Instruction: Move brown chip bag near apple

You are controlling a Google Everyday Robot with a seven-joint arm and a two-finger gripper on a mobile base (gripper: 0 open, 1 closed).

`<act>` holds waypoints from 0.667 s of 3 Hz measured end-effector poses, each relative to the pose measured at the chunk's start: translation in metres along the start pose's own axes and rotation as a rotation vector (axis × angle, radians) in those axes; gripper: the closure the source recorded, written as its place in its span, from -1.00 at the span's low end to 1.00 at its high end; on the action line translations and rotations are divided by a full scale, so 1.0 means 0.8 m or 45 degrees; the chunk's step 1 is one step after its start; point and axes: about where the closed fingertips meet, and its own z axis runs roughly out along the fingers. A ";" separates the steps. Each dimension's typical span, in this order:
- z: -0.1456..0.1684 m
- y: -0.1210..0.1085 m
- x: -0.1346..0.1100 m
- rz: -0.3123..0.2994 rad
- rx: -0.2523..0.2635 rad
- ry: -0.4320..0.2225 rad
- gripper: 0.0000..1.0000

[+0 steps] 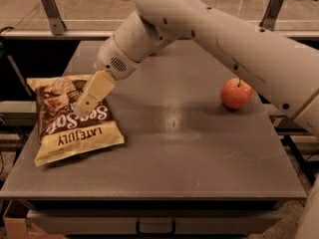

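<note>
One camera, set high above the near edge of the grey surface [174, 153], looks down and across toward its far edge. It is close enough that the surface nearly fills the frame. The arm [224, 44] enters from the upper right, its pincer [88, 101] over the brown chip bag [70, 123] at left.

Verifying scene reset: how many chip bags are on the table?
1. The brown chip bag lies flat on the table's left side, the gripper over its middle. The arm covers part of the far edge, so another could be hidden.
</note>
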 end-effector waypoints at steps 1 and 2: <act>0.050 -0.003 -0.009 -0.052 0.000 0.003 -1.00; 0.085 -0.026 0.011 -0.028 0.053 0.056 -0.63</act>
